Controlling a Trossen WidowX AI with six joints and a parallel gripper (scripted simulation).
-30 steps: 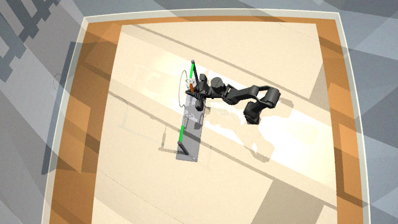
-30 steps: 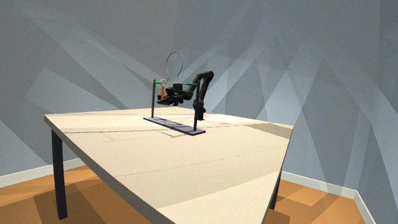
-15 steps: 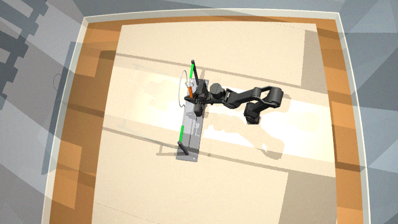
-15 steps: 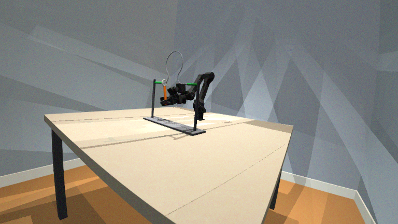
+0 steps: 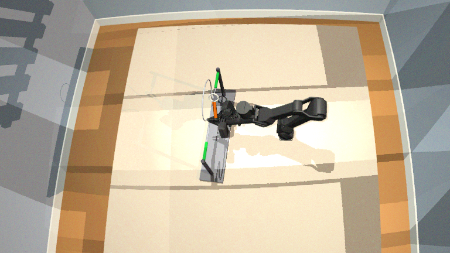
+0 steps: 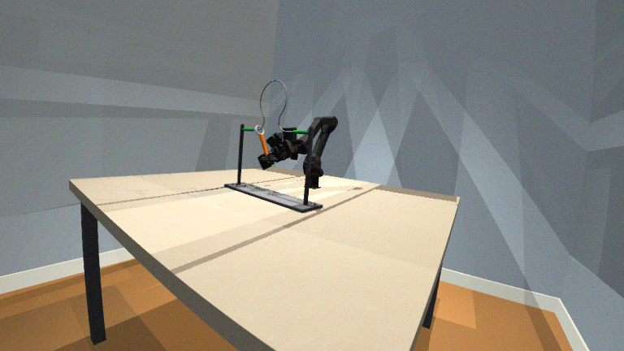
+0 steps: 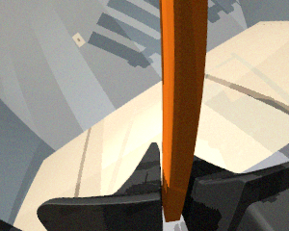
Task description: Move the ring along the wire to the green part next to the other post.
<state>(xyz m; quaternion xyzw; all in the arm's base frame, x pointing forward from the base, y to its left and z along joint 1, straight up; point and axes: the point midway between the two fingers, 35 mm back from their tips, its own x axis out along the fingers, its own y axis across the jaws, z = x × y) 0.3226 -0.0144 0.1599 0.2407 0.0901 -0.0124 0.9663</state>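
Note:
The white ring (image 5: 213, 97) (image 6: 260, 135) sits around the wire at the inner end of the green part (image 5: 216, 79) (image 6: 248, 129) next to one post (image 5: 221, 84) (image 6: 240, 153). This is where the thin grey wire loop (image 5: 203, 101) (image 6: 273, 81) begins. Its orange handle (image 5: 215, 109) (image 6: 264, 144) (image 7: 179, 90) hangs down at a slant. My gripper (image 5: 218, 120) (image 6: 267, 157) (image 7: 159, 146) is shut on the handle's lower end. The other green part (image 5: 204, 149) (image 6: 301, 132) lies next to the second post (image 5: 207, 166) (image 6: 306, 167).
Both posts stand on a grey base plate (image 5: 217, 167) (image 6: 275, 197) on the beige table (image 5: 265, 54) (image 6: 275, 259). My arm (image 5: 285, 109) (image 6: 322, 136) reaches in from behind the wire, with its base beside the plate.

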